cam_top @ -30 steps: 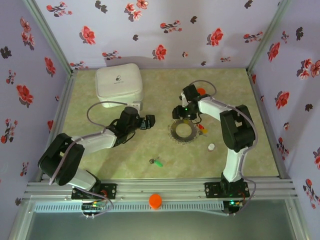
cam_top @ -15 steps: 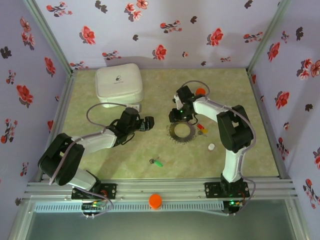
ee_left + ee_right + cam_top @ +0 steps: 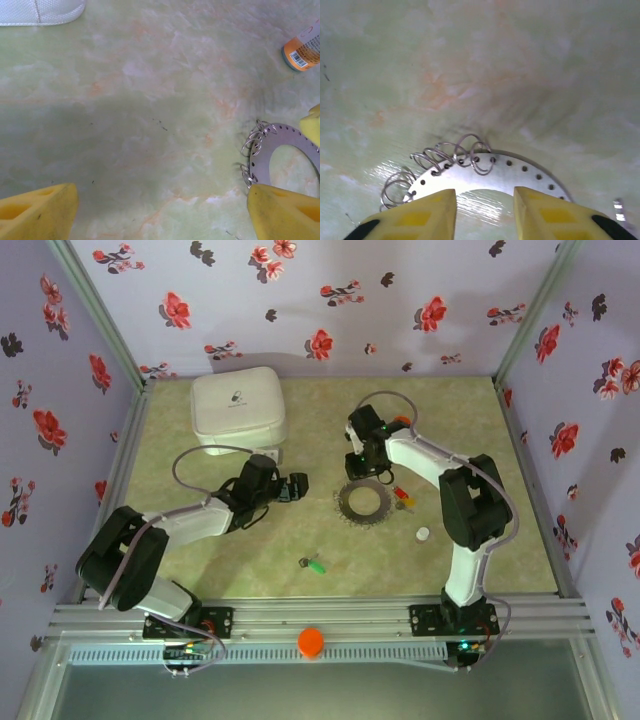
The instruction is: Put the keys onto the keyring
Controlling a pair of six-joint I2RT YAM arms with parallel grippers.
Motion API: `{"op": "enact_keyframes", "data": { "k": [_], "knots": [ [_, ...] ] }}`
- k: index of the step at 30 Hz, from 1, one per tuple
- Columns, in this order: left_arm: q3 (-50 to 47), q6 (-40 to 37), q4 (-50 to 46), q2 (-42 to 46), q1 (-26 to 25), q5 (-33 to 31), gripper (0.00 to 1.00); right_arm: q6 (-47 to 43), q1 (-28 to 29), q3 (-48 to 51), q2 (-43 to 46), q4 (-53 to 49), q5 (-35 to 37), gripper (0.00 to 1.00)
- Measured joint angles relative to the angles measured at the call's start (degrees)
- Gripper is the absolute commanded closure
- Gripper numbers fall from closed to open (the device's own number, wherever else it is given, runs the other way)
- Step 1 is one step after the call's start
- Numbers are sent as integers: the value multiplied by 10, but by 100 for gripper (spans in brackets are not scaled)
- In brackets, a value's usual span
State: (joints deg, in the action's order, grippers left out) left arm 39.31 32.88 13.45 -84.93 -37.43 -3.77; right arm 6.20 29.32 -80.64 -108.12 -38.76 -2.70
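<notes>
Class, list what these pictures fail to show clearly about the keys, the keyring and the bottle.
- Keys: top view, too small to make out their shapes.
- Keyring: right wrist view, near part hidden by the right gripper and the bottom edge.
- Bottle: left wrist view, cut off by the right edge.

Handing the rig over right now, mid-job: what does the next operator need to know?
Left pincer: open, empty, over bare table left of the keyring.
Right pincer: slightly open, empty, by the keyring's far edge.
Keys: green key toward the front; red key and yellow key just right of the keyring.
Done: nothing threaded.
Left: all three keys.
</notes>
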Motion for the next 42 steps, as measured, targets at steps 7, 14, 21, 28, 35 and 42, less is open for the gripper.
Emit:
{"op": "enact_keyframes", "data": {
  "k": [7, 14, 21, 28, 35, 42],
  "knots": [
    [-2, 0, 7, 2, 3, 11, 12, -40, 3, -18, -24, -26, -7, 60],
    [-13, 0, 11, 22, 3, 15, 12, -60, 3, -25, -68, -37, -6, 69],
    [-17, 0, 16, 23, 3, 20, 12, -65, 3, -39, -74, -40, -4, 74],
    [-20, 0, 24, 23, 3, 21, 11, -72, 3, -63, -96, -42, -5, 74],
    [-20, 0, 24, 23, 4, 21, 11, -76, 3, -70, -105, -46, -5, 64],
    [-20, 0, 24, 23, 4, 21, 11, -77, 5, -70, -105, -49, -9, 58]
  ]
}}
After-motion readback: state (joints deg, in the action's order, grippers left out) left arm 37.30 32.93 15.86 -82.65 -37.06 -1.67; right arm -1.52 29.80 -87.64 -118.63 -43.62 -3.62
